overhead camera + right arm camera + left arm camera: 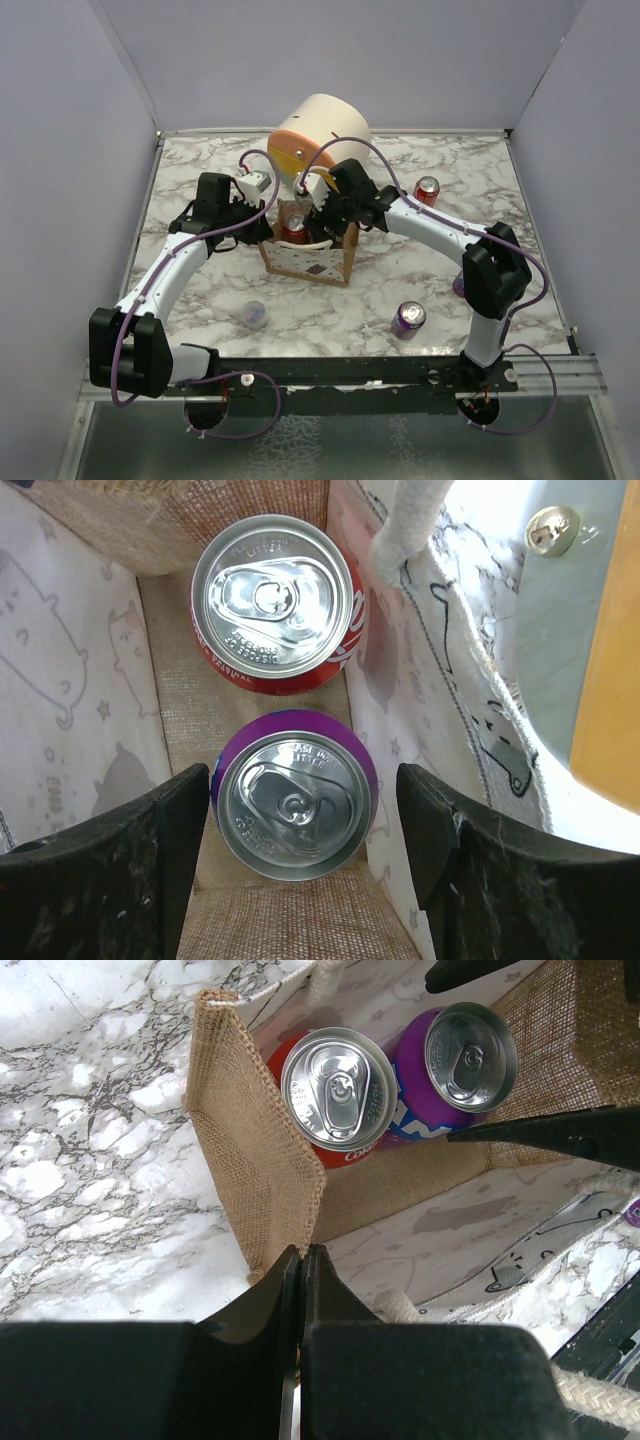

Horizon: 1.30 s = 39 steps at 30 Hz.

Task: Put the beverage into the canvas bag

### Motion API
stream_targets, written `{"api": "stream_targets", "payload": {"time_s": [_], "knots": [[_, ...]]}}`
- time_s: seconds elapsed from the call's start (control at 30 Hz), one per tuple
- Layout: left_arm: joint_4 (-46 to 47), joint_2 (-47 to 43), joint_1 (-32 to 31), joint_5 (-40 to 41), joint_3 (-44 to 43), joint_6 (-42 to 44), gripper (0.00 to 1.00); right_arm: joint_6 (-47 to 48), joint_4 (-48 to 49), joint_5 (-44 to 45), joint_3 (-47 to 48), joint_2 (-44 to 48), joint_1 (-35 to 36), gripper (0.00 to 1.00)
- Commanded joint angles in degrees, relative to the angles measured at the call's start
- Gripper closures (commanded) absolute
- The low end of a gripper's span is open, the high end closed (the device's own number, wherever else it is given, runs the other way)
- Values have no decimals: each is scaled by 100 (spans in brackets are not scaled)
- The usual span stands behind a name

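Top external: canvas bag [318, 262] stands upright mid-table on the white-grey marble table [340, 310], mouth open. Cream cylinder [322, 132] lies just beside the bag's far rim at 12 o'clock, so there is little room on that side. Loose red can [427, 190] at 2 o'clock, loose purple can [408, 318] at 4 o'clock and a small purple round object [254, 314] at 7 o'clock are all well apart from the bag. Marble at 6 o'clock runs bare to the table edge.

Left wrist: left gripper [302, 1258] is pinched closed on the edge of the bag's coarse woven burlap end wall, on the bag's 9 o'clock side.

Right wrist: right gripper [300, 810] is down inside the mouth, jaws spread and straddling the purple can [295, 805]. The 9 o'clock finger [170, 850] is just against the can; a narrow gap shows at the 3 o'clock finger. The purple can stands upright on the burlap floor, silver top up, at 6 o'clock of the red can [272, 605] with a thin gap between them. The long side walls are smooth white fabric printed with cat outlines and sit close to both cans. White rope handle [400, 530] drapes in at 1 o'clock.
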State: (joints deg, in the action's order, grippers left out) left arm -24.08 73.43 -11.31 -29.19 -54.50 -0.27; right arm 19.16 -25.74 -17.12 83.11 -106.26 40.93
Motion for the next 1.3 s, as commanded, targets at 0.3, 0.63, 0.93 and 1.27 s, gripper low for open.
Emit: {"api": "stream_targets", "payload": {"time_s": [0.3, 0.63, 0.93, 1.27], "knots": [[47, -210, 15, -162, 79, 83, 100, 97, 50, 89, 218, 107, 3, 31], [284, -386, -11, -272, 318, 342, 100, 429, -129, -415, 305, 390, 3, 26], [294, -402, -9, -254, 297, 391, 94, 732, -240, -569, 307, 645, 3, 25], [152, -448, -10, -122, 14, 513, 72, 744, -265, -511, 276, 1118, 3, 26]]}}
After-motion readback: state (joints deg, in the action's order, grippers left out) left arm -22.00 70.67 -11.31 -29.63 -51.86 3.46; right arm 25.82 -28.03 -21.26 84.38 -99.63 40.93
